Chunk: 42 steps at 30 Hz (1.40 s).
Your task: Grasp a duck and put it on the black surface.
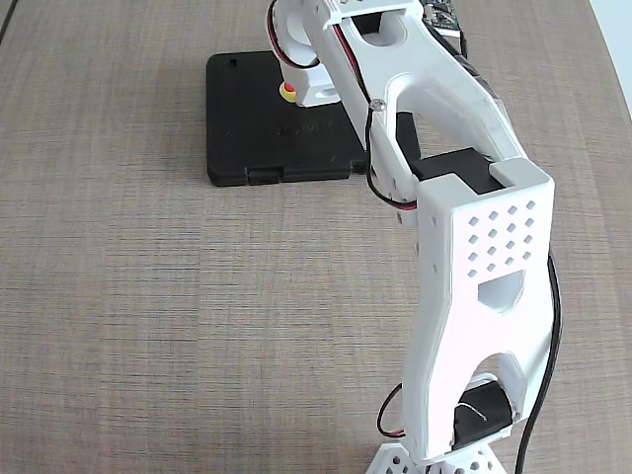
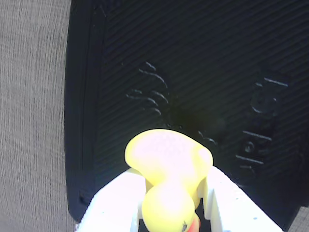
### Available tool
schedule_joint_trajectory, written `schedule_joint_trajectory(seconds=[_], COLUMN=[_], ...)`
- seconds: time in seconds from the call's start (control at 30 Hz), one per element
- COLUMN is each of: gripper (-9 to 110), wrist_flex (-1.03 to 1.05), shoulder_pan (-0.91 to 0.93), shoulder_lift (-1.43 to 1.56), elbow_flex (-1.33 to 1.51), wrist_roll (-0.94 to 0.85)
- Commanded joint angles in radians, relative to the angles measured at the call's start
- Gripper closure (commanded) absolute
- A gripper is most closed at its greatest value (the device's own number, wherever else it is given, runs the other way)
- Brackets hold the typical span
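The black case [image 1: 257,118] lies flat on the table at the back left of the fixed view, latch notches on its near edge. My gripper [image 1: 301,91] hangs over its right part, and a bit of the yellow duck [image 1: 288,92] with its red beak shows at the fingers. In the wrist view the duck [image 2: 169,164] sits between my two white fingers [image 2: 120,198], held just above the ribbed black case [image 2: 193,72] with its embossed logo. The gripper [image 2: 169,203] is shut on the duck.
The arm's white links and base [image 1: 474,326] fill the right side of the fixed view. The wood-grain table [image 1: 148,316] spreads to the left and front of the case.
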Motion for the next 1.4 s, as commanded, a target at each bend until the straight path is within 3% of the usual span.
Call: schedule_joint_trajectory(seconds=[0.0, 0.57, 0.93, 1.17, 1.37], gripper=[96, 96, 67, 62, 62], wrist_flex=[-0.023, -0.026, -0.02, -0.002, 0.152], shoulder_pan=[0.009, 0.011, 0.067, 0.11, 0.121], shoulder_lift=[0.005, -0.005, 0.021, 0.376, 0.848], elbow_flex=[-0.02, -0.034, -0.034, -0.009, 0.155], wrist_roll=[-0.006, -0.089, -0.087, -0.084, -0.086])
